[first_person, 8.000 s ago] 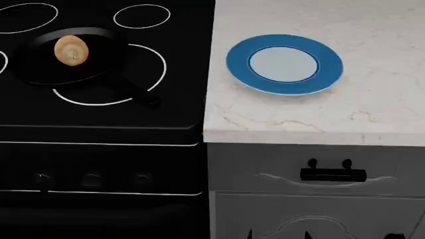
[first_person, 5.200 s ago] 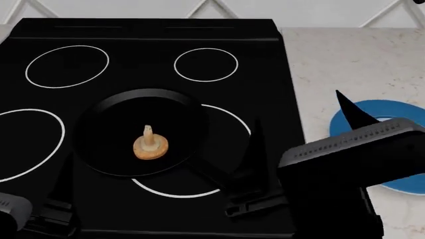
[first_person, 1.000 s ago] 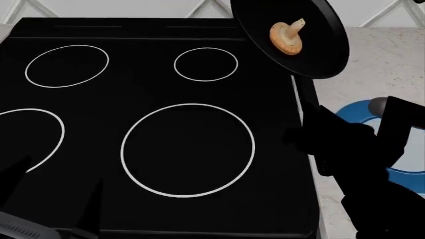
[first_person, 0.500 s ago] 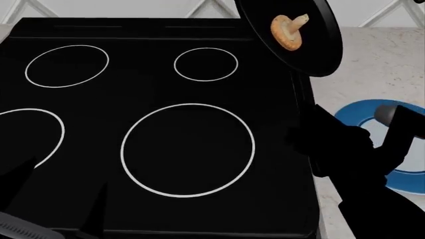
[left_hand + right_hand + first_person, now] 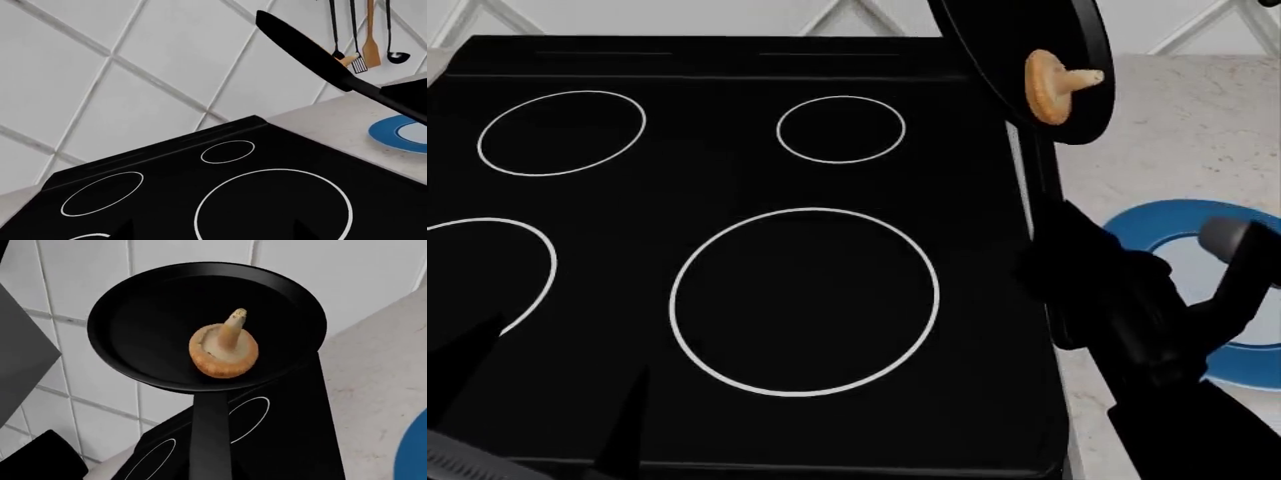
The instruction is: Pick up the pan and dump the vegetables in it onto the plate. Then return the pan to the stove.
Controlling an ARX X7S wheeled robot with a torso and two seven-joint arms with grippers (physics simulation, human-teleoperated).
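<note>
The black pan [image 5: 1001,50] is held high over the stove's [image 5: 694,190] back right corner, tilted steeply toward the counter. The tan mushroom [image 5: 1052,85] lies near its lower right rim. In the right wrist view the mushroom [image 5: 223,350] sits cap down in the middle of the pan [image 5: 147,325]. My right gripper [image 5: 1070,252] is shut on the pan's handle [image 5: 210,435]. The blue-rimmed plate [image 5: 1148,232] lies on the counter, partly hidden by my right arm; it also shows in the left wrist view [image 5: 387,137]. My left gripper [image 5: 554,400] is open and empty over the stove's front left.
The pale marble counter [image 5: 1188,130] lies right of the stove. A white tiled wall [image 5: 133,75] stands behind, with several utensils [image 5: 363,35] hanging on it at the right. White burner rings [image 5: 805,300] mark the cooktop.
The pan has tipped further toward the right and shifted slightly right. The mushroom has slid toward the pan's right rim. The left gripper has barely moved.
</note>
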